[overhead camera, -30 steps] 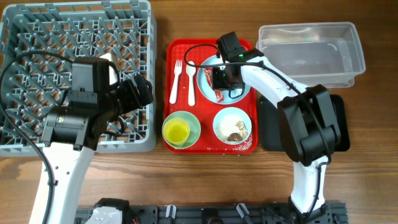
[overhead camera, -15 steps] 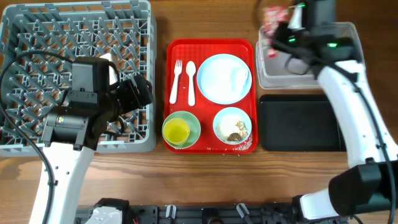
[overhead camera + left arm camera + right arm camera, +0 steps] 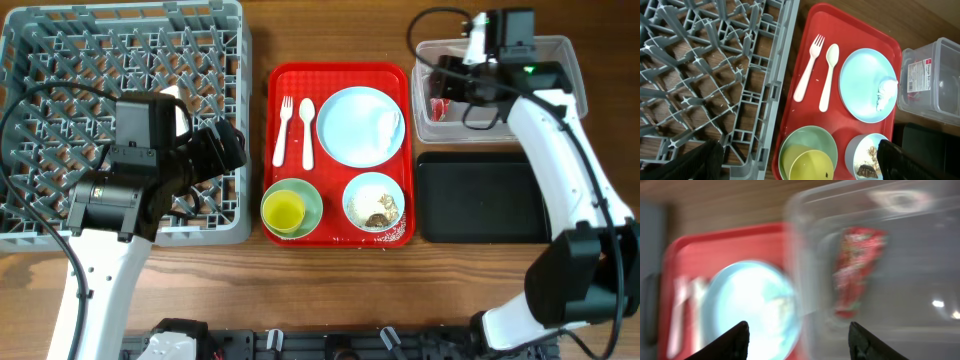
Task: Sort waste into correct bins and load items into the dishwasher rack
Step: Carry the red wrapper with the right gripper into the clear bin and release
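Observation:
The red-and-white wrapper (image 3: 438,107) is inside the clear tub (image 3: 545,95), near its left end, free of any finger. My right gripper (image 3: 449,82) hovers open just above it; in the blurred right wrist view the wrapper (image 3: 857,270) shows beyond the parted gripper (image 3: 797,342). A white scrap (image 3: 386,122) lies on the pale blue plate (image 3: 355,128). My left gripper (image 3: 226,146) hangs open and empty over the right edge of the grey rack (image 3: 60,60). From the left wrist, the gripper (image 3: 800,165) frames the yellow cup (image 3: 807,166).
The red serving tray (image 3: 340,75) holds the plate, a white fork (image 3: 283,130) and spoon (image 3: 307,132), the yellow cup in a bowl (image 3: 290,210), and a bowl with food crumbs (image 3: 373,202). The black tray (image 3: 480,195) lies below the clear tub.
My right arm lifted the wrapper off the plate, carried it over the clear tub and opened; the wrapper has left the fingers and is in the tub. The left arm is unchanged.

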Available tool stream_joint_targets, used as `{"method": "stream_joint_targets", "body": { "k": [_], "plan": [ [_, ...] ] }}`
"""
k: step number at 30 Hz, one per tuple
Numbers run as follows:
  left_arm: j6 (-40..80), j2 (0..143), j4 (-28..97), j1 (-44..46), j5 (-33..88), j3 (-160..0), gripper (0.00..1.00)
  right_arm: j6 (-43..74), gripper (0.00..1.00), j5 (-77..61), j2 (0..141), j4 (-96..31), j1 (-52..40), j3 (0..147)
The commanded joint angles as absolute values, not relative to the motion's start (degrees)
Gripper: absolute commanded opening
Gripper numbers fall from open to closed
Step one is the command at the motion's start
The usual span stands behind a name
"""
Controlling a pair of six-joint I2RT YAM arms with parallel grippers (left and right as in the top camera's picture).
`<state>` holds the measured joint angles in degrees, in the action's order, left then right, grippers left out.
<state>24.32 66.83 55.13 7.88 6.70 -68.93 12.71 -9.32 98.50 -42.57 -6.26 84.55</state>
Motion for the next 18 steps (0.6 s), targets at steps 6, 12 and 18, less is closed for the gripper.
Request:
{"method": "stream_joint_targets", "body": {
  "k": [6,12,18],
  "plan": [
    [24.25,67.2,55.11,8.03,6.13,-69.93,1.0,22.33,0.59,10.09,104.4,-45.78,-22.37,82.87],
    [24.25,67.2,55.11,8.03,6.13,-69.93,1.0,26.0,0.53,11.64,116.01,-40.38,-23.07,82.85],
    [24.25,67.2,55.11,8.03,6.13,-69.93,1.0,25.96,0.22,10.2,121.12,-38.57,-22.39,82.87]
  ]
}}
